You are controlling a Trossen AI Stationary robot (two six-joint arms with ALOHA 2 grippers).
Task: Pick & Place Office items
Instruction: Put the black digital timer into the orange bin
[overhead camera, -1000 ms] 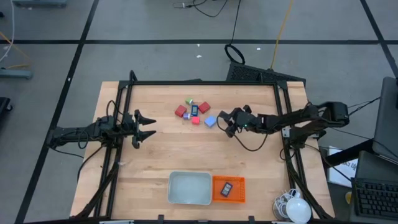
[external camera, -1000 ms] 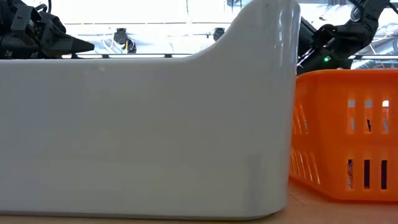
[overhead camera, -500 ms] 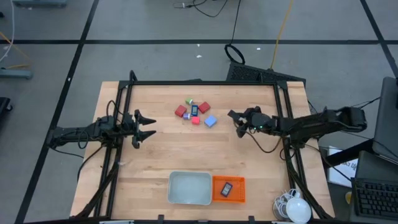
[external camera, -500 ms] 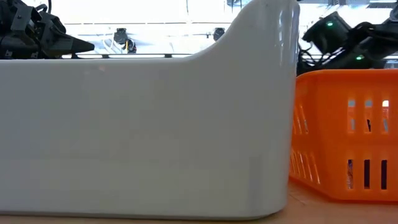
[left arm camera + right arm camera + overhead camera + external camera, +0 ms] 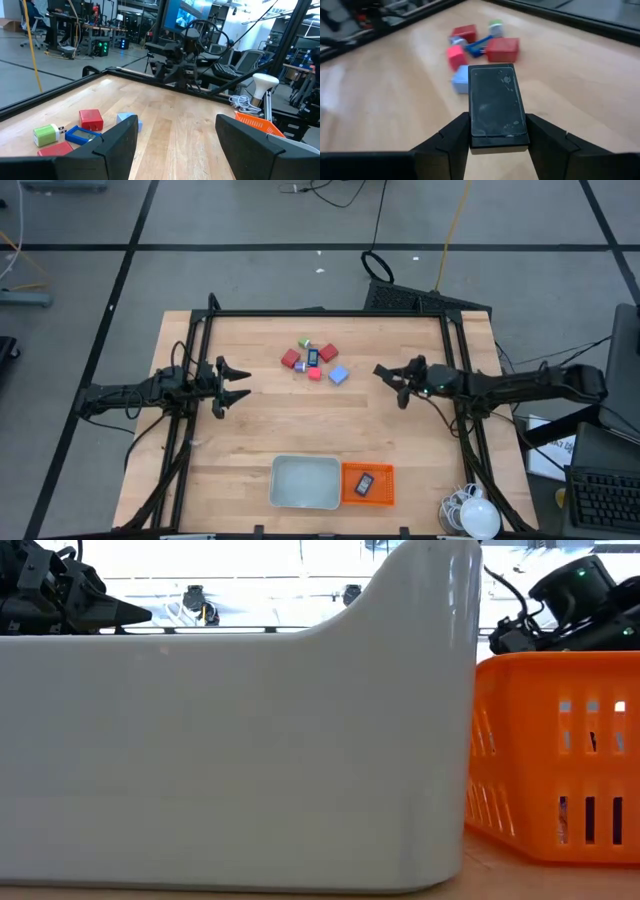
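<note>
The office items [image 5: 315,361] lie in a small cluster on the far middle of the wooden table: red [image 5: 502,49], pink [image 5: 455,57], light blue [image 5: 460,80], green [image 5: 495,25] and white-blue pieces. My right gripper [image 5: 390,383] hovers right of the cluster, shut on a flat black piece [image 5: 497,102]. My left gripper [image 5: 236,383] waits at the table's left, open and holding nothing, pointing level toward the cluster [image 5: 85,130]. Another black piece [image 5: 366,484] lies in the orange mesh basket [image 5: 384,486]. My right gripper pinches the flat black piece by its two long edges, at the end nearest the wrist [image 5: 499,141], between its two fingers [image 5: 451,142]. The fingers come from the table's right, slanting slightly down, and lie along the piece. The piece sticks out ahead, flat face up, clear of the table.
A grey tray [image 5: 305,483] and the orange basket stand side by side at the near edge; they fill the low view [image 5: 240,740]. A black frame [image 5: 320,313] rims the table. Bare wood lies between the cluster and the tray.
My right gripper has drawn back toward the table's right edge, away from the cluster, and tipped closer to level. It stays shut on the black piece, which travels with it clear of the table. The left arm kept still.
</note>
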